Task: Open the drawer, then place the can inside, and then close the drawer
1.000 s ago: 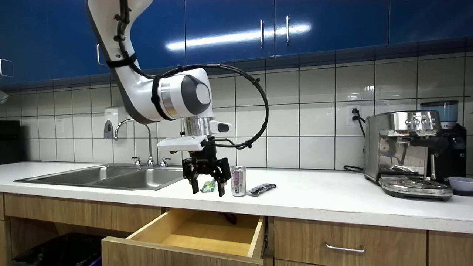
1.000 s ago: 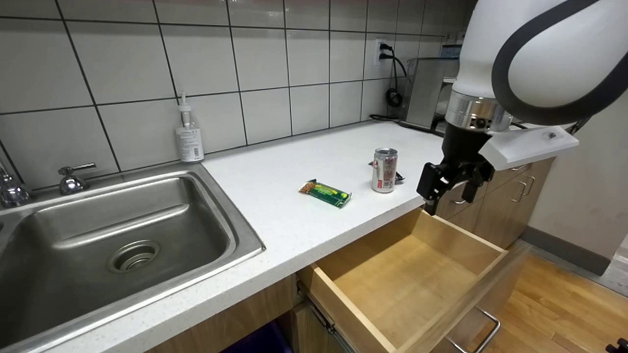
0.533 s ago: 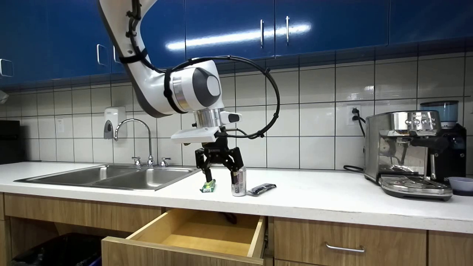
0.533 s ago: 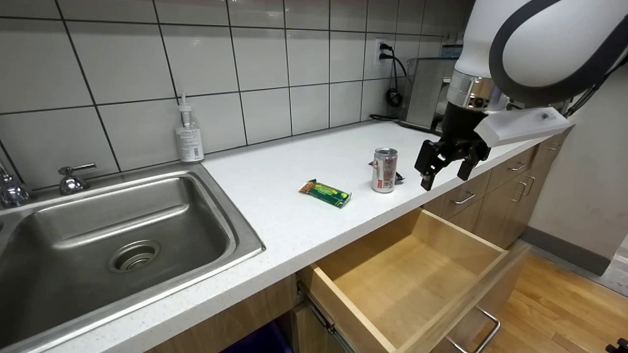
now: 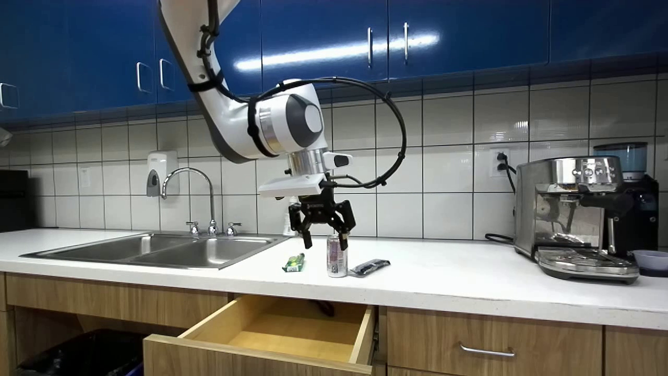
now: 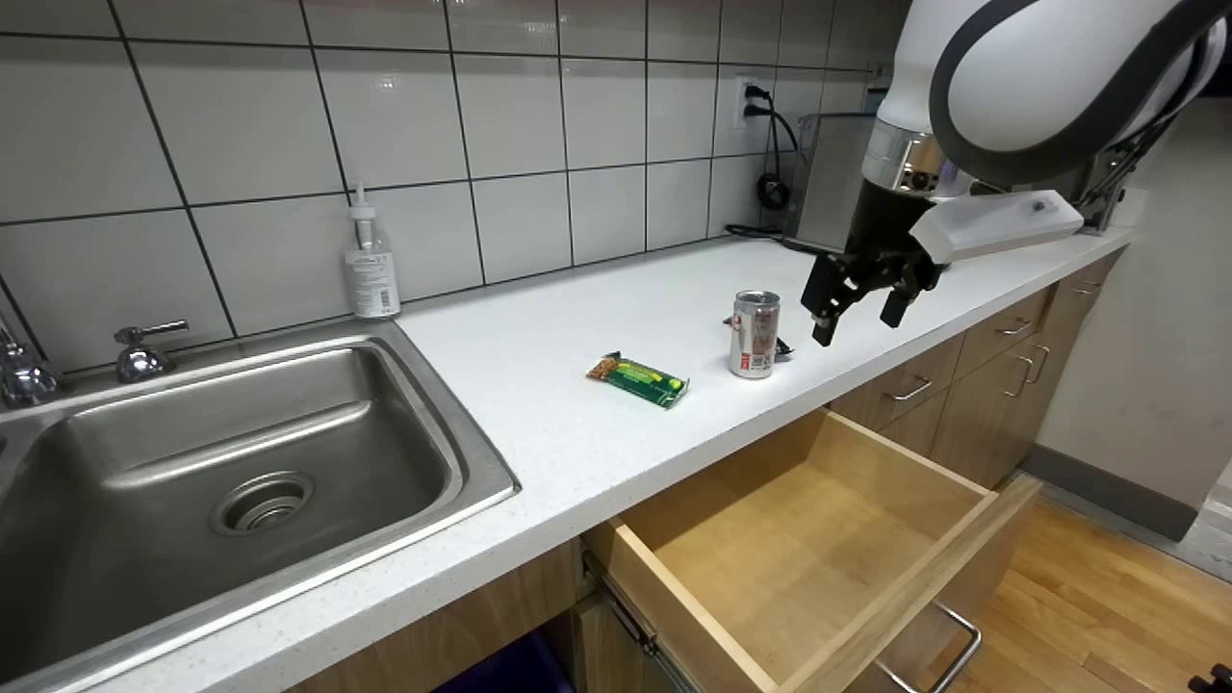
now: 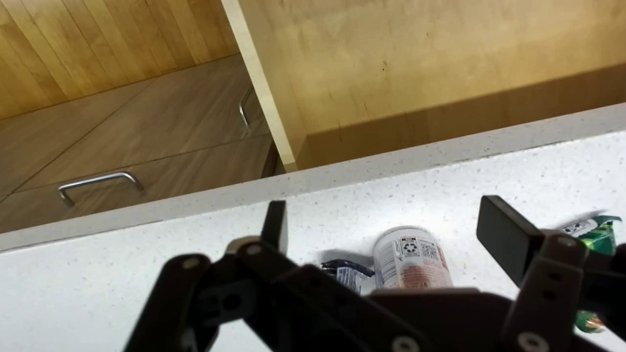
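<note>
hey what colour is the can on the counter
The can is silvery with reddish print, best seen in an exterior view.

1 can [image 6: 754,334], 2 packets [image 6: 643,379], 1 pulled-out drawer [image 6: 818,558]

Centre of the frame, in an exterior view: 1 gripper [image 5: 325,244] with 2 fingers [image 5: 343,241]. Along the top: 5 handles [image 5: 370,47] on the blue cabinets [image 5: 469,31]. At left: 1 sink [image 5: 248,251] with 2 basins [image 5: 109,251], 1 faucet [image 5: 212,203], 2 tap handles [image 5: 231,229] and 1 wall dispenser [image 5: 164,169]. At right: 1 coffee machine [image 5: 569,230], 1 grinder [image 5: 647,209], 1 bowl [image 5: 649,259] and 2 plugs [image 5: 502,156] in 1 outlet [image 5: 493,163]. Left of centre, in an exterior view: 1 pump bottle [image 6: 373,277]. Wrist view, left side: 2 bar handles [image 7: 100,179].
</note>
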You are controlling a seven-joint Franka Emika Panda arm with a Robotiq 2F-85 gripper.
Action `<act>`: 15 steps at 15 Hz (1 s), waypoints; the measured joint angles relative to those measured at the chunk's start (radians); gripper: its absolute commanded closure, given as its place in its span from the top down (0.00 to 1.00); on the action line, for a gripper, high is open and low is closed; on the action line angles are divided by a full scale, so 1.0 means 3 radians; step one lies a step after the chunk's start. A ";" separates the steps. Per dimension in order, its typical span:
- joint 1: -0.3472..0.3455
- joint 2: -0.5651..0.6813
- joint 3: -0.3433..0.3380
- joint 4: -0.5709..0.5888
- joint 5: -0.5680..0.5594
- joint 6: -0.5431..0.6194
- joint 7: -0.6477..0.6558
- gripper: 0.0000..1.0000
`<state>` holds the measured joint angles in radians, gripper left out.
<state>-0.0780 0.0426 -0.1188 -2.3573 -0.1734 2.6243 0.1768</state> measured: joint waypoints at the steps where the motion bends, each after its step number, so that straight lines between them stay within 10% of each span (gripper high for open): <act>1: 0.0000 0.0034 -0.0002 0.0050 0.0000 0.0000 -0.0020 1.00; 15: 0.0000 0.0584 -0.0002 0.0745 0.0030 -0.0012 -0.0352 1.00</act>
<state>-0.0780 0.2176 -0.1193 -2.1339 -0.1645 2.6207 0.0713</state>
